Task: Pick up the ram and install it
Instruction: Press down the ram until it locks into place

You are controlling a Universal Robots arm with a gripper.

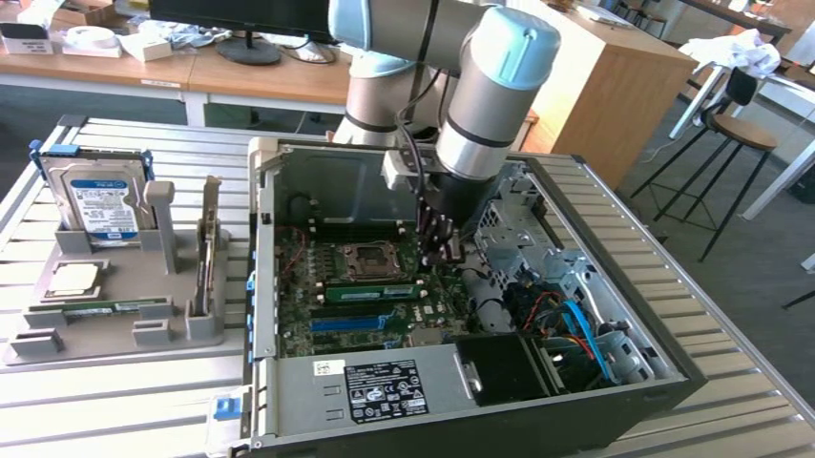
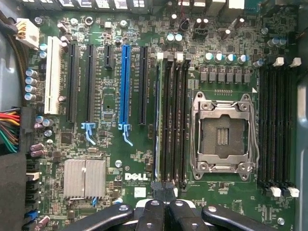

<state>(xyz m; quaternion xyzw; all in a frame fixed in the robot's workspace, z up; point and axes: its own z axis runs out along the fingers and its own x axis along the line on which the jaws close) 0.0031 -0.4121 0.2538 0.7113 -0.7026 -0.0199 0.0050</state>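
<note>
I'm looking over a slatted metal table (image 1: 114,410) set on a grey floor (image 1: 751,277). Beyond the table's far edge runs a long wooden desk (image 1: 191,72) with a dark monitor stand (image 1: 250,50) on it. Off the far corner on the exterior view's right stands a tall wooden cabinet (image 1: 612,95), then a black-legged stool (image 1: 732,143) and a white cloth (image 1: 754,52) heaped on a white-legged table. The light is brightest on the slats at the left.

The motherboard (image 2: 110,159) was coloured dark green, the ram (image 1: 372,290) green, one slot (image 2: 126,82) bright blue, and the hard drive (image 1: 102,205) labelled blue and white.
</note>
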